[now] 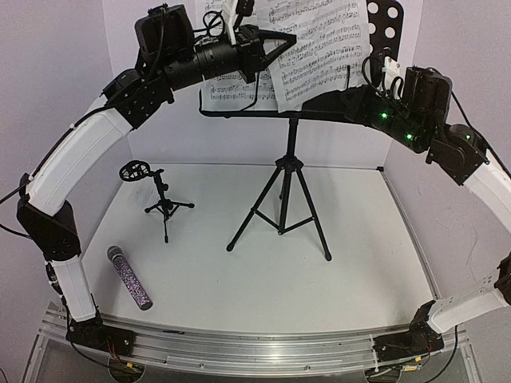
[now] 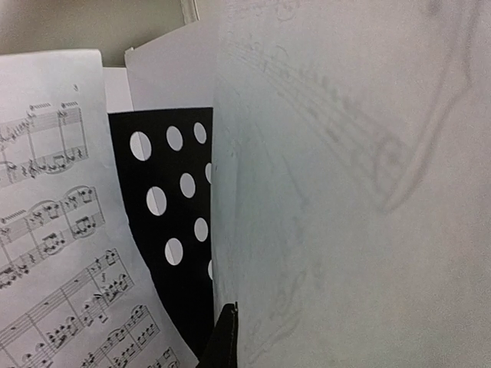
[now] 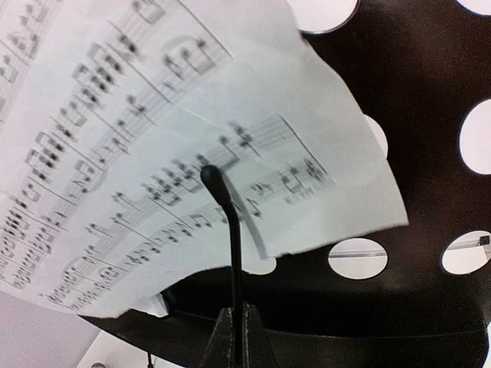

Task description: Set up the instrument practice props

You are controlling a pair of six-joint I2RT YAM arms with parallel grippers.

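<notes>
- Top external view: the music stand point(image 1: 287, 171), a slim black tube pole on three splayed legs, stood on the matte white bench point(image 1: 263, 271). Its flat black tray point(image 1: 385, 24), punched with round holes, sat at the top.
- White sheet-music pages point(image 1: 319, 40) printed with dense staves leaned on the tray, one of them tilted.
- The left hand point(image 1: 291, 37) reached onto the tray's left half. The right hand point(image 1: 350, 97) came in at the tray's lower right edge.
- The mic stand point(image 1: 164, 199), a small black tripod with a round clip on top, stood on the bench left of the music stand's legs and well apart from them.
- The microphone point(image 1: 129, 277), a purple glitter cylinder with a silver mesh head, lay flat on the bench, nearer than the music stand and to its left.
- Left wrist view: the left hand point(image 2: 225, 337) was fully closed, its dark fingertips meeting the left edge of a smooth white page point(image 2: 345, 192) whose print showed only faintly. Whether the paper was nipped between them I could not tell.
- To the left of that page were the black holed tray point(image 2: 173, 199) and another printed page point(image 2: 54, 230).
- Right wrist view: the right hand point(image 3: 234, 341) was closed on a thin black rod point(image 3: 234, 238) with a rounded tip, which rose from between its fingers and lay across a curling printed page point(image 3: 153, 153).
- The perforated tray point(image 3: 430, 92) showed behind and below that page.
</notes>
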